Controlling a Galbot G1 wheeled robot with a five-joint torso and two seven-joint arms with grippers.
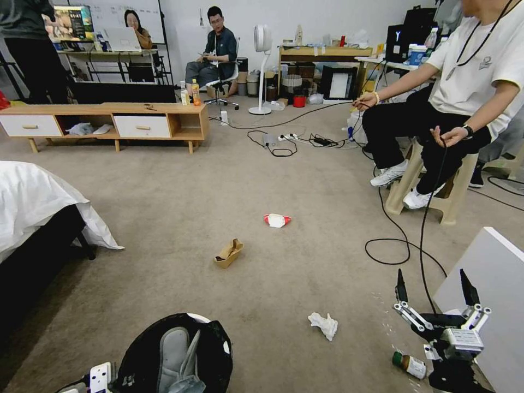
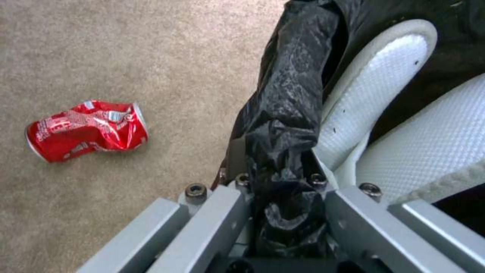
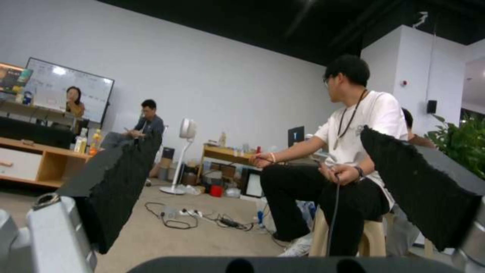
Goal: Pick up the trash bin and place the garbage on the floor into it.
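The trash bin (image 1: 213, 349), black-bagged with a grey flap inside, hangs at the lower left. My left gripper (image 2: 280, 178) is shut on its bag-covered rim (image 2: 283, 125). On the floor (image 1: 180, 207) lies the garbage: a white tissue (image 1: 323, 325), tan folded cardboard (image 1: 228, 252), a red-and-white packet (image 1: 277, 220) and a small labelled bottle (image 1: 410, 364). A crushed red can (image 2: 86, 130) lies on the carpet beside the bin. My right gripper (image 1: 432, 273) stands open at the lower right with its fingers (image 3: 121, 178) pointing up. It holds nothing and is well above the floor.
A bed with a white sheet (image 1: 38, 207) stands at the left, and a low wooden cabinet (image 1: 109, 123) at the back. A person sits on a stool (image 1: 436, 196) at the right; a black cable (image 1: 404, 240) loops across the carpet. A white panel (image 1: 486, 284) is beside my right arm.
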